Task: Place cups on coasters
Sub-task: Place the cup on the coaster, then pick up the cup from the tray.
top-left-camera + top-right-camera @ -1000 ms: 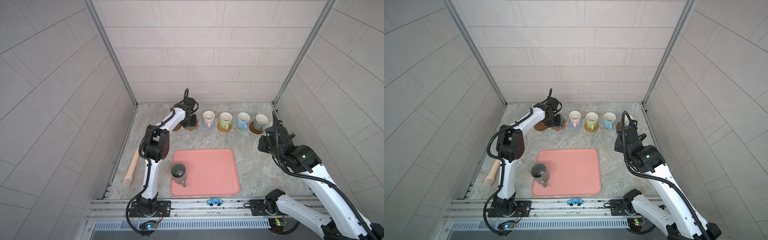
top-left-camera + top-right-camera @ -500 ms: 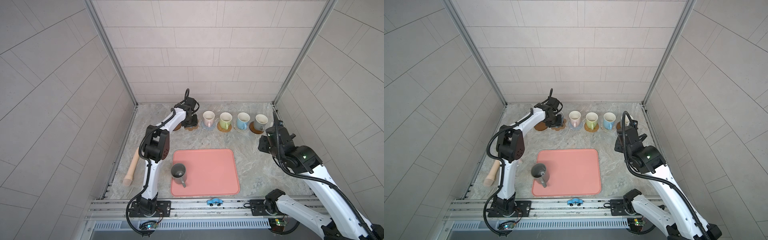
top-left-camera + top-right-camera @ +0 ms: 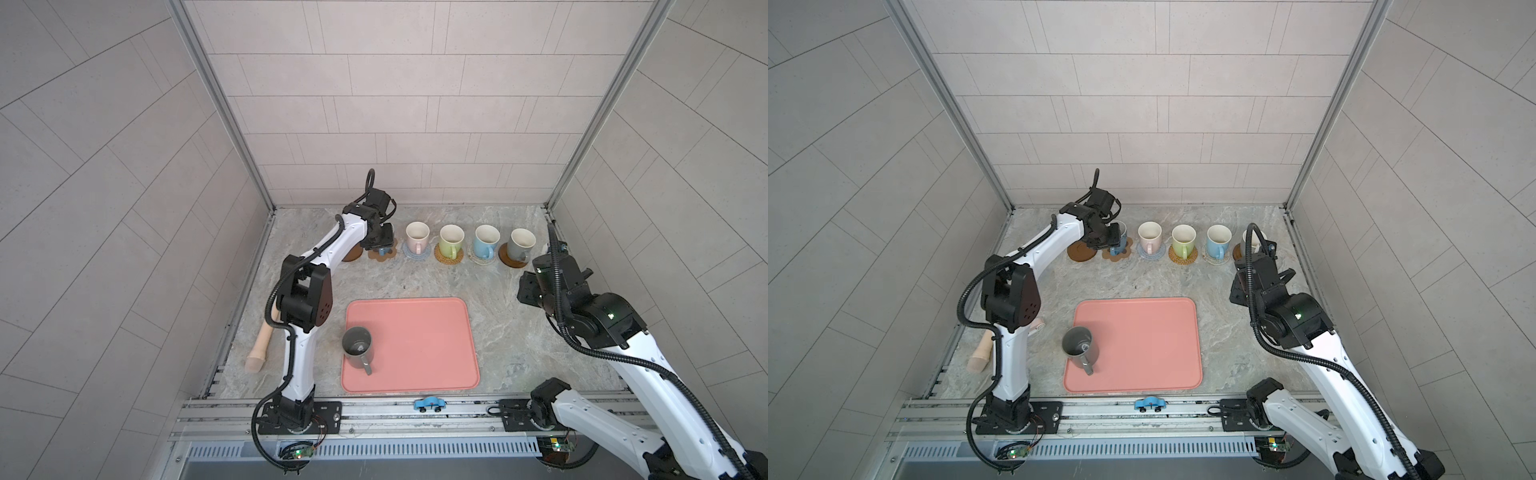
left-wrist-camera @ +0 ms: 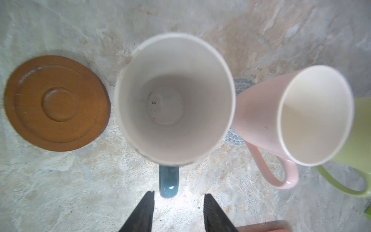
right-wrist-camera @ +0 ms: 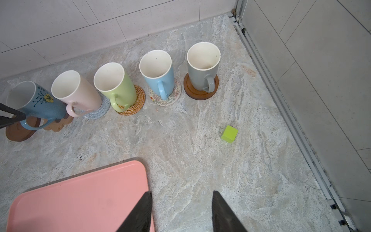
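Observation:
Five cups stand in a row at the back wall. The flowered blue mug [image 5: 40, 108] sits on the tan paw-print coaster [image 5: 58, 124], and its handle [image 4: 168, 180] points between my left gripper's [image 4: 178, 193] open fingers, untouched. Pink mug [image 5: 78, 94] is on the blue-grey knit mat, green mug [image 5: 118, 88] on the rattan mat, light blue mug [image 5: 160, 74] on the patterned mat, grey mug [image 5: 202, 74] on a brown disc. Another brown wooden coaster [image 4: 57, 103] lies bare at the row's left end. A dark grey mug [image 3: 357, 345] stands on the pink tray. My right gripper [image 5: 181, 193] hangs open and empty.
The pink tray [image 3: 415, 340] fills the middle front of the table. A small green cube [image 5: 229, 134] lies to the right, near the side wall rail. A wooden pestle-like stick [image 3: 262, 345] rests by the left wall. A blue toy car [image 3: 429, 403] sits on the front rail.
The left arm has moved back slightly, and the blue mug's handle now shows. The left gripper stays over the flowered blue mug and the right arm holds still.

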You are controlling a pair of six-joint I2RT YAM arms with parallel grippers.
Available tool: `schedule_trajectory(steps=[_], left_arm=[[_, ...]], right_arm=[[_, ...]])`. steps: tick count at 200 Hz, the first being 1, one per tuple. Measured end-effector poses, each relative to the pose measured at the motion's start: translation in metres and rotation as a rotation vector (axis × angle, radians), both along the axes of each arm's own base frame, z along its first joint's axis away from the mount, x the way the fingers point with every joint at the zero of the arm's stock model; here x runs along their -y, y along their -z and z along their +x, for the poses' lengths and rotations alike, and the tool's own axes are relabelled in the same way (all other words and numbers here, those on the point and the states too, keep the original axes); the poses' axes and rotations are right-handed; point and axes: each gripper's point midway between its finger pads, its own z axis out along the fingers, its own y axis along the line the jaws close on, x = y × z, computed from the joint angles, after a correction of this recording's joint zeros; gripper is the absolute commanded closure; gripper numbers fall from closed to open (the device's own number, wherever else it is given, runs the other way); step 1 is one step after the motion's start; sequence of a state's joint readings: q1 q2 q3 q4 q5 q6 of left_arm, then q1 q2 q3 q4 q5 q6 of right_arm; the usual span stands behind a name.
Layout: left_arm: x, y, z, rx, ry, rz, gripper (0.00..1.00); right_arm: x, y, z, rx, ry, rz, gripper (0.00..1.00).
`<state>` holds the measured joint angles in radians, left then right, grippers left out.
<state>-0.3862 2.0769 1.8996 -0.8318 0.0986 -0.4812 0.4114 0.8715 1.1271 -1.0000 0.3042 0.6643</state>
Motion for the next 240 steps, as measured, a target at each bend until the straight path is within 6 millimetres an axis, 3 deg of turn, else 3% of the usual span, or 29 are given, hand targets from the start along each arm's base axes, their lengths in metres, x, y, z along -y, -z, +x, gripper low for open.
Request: schedule_trajectory(steps=[49,150,240], left_arm=[[-0.014,-0.049,-0.022,0.086,-0.012,-0.015,0.52],[-0.056,-0.089,-0.123,0.136,-0.059,-0.054,0.51],[-0.054,-0.077,-0.235,0.036,-0.023,-0.077,0.50]], right_arm=[[0.000,0.008,-0.001,-0.019,0.001,-0.006,0.49],[-0.013,0.028,0.017,-0.074,-0.015,-0.002,0.49],[-0.029,0.046,0.041,-0.112,-0.022,-0.005,0.50]])
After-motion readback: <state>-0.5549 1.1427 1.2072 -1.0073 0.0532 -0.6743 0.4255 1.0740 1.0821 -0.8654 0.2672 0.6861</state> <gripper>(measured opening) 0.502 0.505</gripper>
